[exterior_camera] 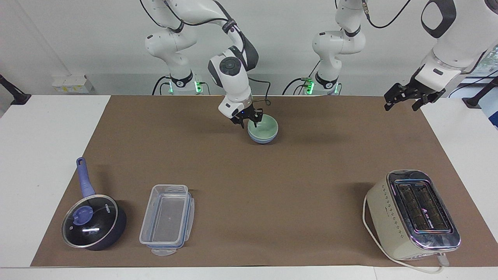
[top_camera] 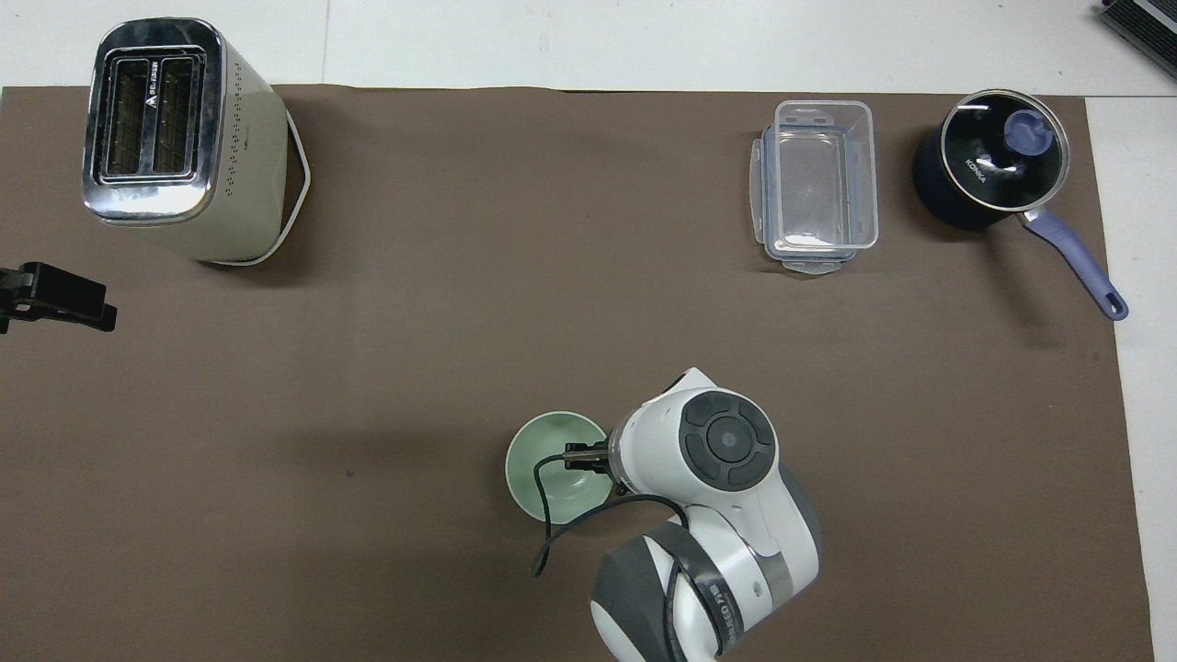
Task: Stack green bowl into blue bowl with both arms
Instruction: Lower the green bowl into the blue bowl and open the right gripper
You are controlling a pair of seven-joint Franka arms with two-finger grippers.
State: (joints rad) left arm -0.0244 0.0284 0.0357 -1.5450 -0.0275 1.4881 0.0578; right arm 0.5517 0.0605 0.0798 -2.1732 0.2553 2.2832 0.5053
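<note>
The green bowl [exterior_camera: 267, 125] sits nested in the blue bowl [exterior_camera: 264, 139], near the robots' edge of the brown mat at mid-table. Only a thin blue band shows below the green rim. In the overhead view the green bowl [top_camera: 550, 462] covers the blue bowl. My right gripper [exterior_camera: 248, 121] is open just above the green bowl's rim on the right arm's side, and holds nothing. In the overhead view the right arm's wrist [top_camera: 726, 441] hides it. My left gripper [exterior_camera: 402, 102] waits, open and empty, in the air over the mat's edge at the left arm's end [top_camera: 57, 299].
A cream toaster [exterior_camera: 412, 214] stands far from the robots at the left arm's end. A clear plastic container [exterior_camera: 167, 219] and a dark blue lidded saucepan [exterior_camera: 91, 225] stand far from the robots at the right arm's end.
</note>
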